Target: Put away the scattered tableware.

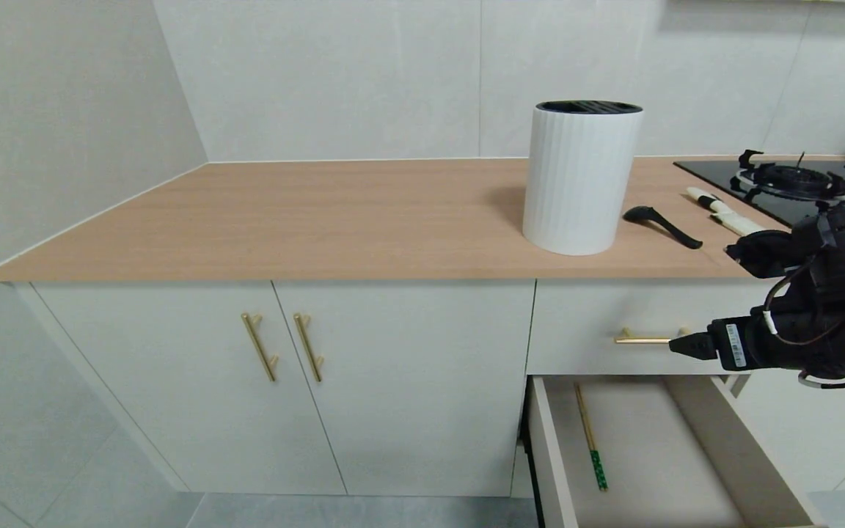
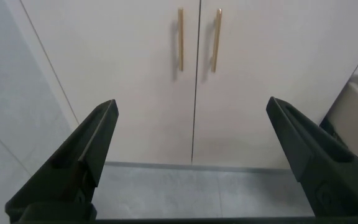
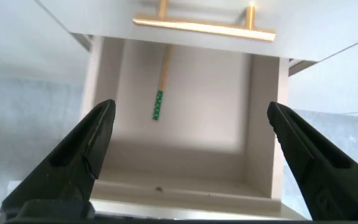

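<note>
Your right end effector (image 3: 190,109) over open drawer (image 1: 546,440), spread, empty — chopstick (image 1: 590,440) already inside; left end effector (image 2: 191,106) spread too. Next: raise right to tabletop (image 1: 320,213) for black spoon (image 1: 661,224).

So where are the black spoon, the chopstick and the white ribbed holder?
black spoon (image 1: 663,225): head view, middle of its handle.
chopstick (image 1: 589,434): head view, wooden shaft above the green end.
white ribbed holder (image 1: 580,183): head view, front wall.

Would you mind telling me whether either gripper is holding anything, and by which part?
Nothing is held: the left gripper and the right gripper are both open and empty, the right one above the open drawer.
</note>
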